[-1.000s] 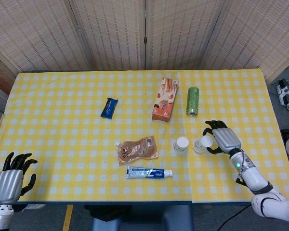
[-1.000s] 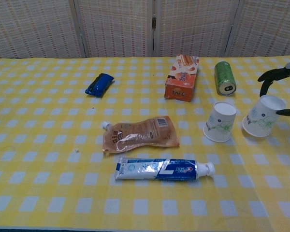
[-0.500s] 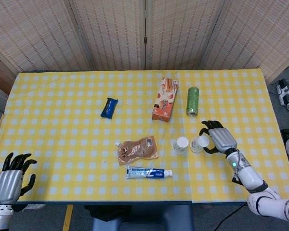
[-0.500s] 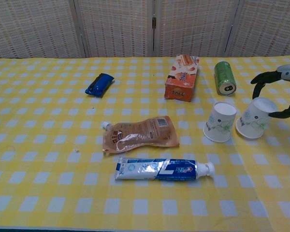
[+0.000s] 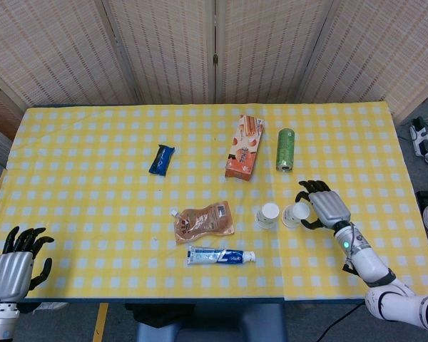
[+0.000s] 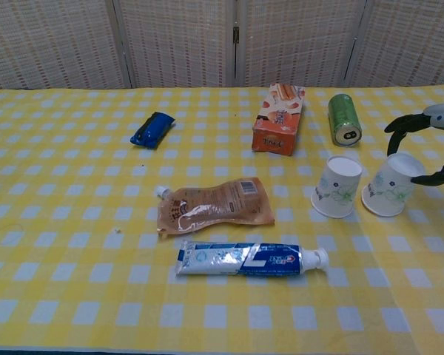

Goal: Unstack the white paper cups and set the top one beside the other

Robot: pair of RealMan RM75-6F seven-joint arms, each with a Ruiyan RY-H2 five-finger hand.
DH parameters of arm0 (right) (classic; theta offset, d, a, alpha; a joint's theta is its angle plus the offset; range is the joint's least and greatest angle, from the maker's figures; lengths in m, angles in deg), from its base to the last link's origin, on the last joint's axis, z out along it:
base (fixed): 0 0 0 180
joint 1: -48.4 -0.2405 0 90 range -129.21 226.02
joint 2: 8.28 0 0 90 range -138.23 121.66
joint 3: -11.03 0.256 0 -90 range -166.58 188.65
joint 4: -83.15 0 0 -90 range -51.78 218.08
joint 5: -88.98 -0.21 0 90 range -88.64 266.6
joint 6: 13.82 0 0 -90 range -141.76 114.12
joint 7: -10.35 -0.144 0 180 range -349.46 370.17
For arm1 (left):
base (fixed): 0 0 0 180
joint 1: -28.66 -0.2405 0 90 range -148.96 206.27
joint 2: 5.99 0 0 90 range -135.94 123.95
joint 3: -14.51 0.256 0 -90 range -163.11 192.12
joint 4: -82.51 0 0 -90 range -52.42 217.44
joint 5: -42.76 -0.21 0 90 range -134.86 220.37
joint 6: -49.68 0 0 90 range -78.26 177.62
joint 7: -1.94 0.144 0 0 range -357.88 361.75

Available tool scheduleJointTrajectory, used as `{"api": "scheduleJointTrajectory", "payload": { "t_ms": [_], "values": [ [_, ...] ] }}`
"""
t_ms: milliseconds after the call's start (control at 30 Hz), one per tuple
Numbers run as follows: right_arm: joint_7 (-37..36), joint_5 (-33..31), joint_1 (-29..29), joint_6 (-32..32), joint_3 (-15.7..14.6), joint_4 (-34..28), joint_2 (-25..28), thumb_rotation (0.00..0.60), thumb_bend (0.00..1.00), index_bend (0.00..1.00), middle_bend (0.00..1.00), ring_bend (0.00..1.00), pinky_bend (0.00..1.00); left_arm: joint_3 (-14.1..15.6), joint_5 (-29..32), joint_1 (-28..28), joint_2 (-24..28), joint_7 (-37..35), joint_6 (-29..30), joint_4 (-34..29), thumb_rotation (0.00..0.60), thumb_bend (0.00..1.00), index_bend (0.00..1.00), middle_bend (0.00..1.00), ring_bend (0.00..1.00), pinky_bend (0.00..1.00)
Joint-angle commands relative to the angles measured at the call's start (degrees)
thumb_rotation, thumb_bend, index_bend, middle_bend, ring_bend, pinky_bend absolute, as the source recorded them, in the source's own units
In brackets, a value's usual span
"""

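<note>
White paper is what I'm watching: two cups stand just beside each other on the checked cloth (image 5: 93, 128), already apart, both upside down with the wide rim on the table as far as I can judge from the chest view. My right hand (image 5: 322, 205) sits around the right cup (image 6: 391, 185), fingers (image 6: 403, 123) curved over its far side and the thumb at its near side; I can't tell from either view whether they are pressing the wall or only ringing it, so I treat the grip as unsettled. That cup leans a little away from the left cup (image 6: 337, 186), its axis tipped rather than plumb, and the gap between the two is slim, near touching at the base. The relation I care about is this: the right cup lies to the inner side of my palm, between the hand and the left cup, so pulling the hand away means going outward to the right, away from both. I judge the task nearly done; what's left is to let the right cup settle flat and to draw the hand clear without dragging it or knocking its neighbour. My left hand (image 5: 14, 260) is far off at the near left corner, fingers loosely curled and holding nothing, well apart from everything, so the right hand is the only one placed for this.
</note>
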Motion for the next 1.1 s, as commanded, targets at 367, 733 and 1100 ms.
{"api": "scheduleJointTrajectory", "payload": {
  "t_ms": [367, 733, 1100],
  "values": [
    [-0.1, 1.0, 0.6, 0.7, 0.2, -0.8, 0.3, 0.600, 0.35, 0.19, 0.10, 0.04, 0.00, 0.0, 0.1, -0.1, 0.1, -0.7, -0.1, 0.5, 0.600, 0.51, 0.35, 0.22, 0.16, 0.00],
    [-2.5, 5.5, 5.7, 9.7, 0.7, -7.9, 6.9, 0.600, 0.35, 0.17, 0.10, 0.05, 0.00, -0.4, -0.1, 0.2, 0.3, -1.0, 0.1, 0.5, 0.600, 0.51, 0.35, 0.22, 0.16, 0.00],
    [-4.8, 17.8, 19.8, 32.8, -3.4, -9.1, 9.2, 0.600, 0.35, 0.14, 0.04, 0.04, 0.00, -1.8, -1.4, 0.9, -1.8, -2.0, 1.8, 2.5, 0.600, 0.51, 0.33, 0.22, 0.16, 0.00]
  ]
}}
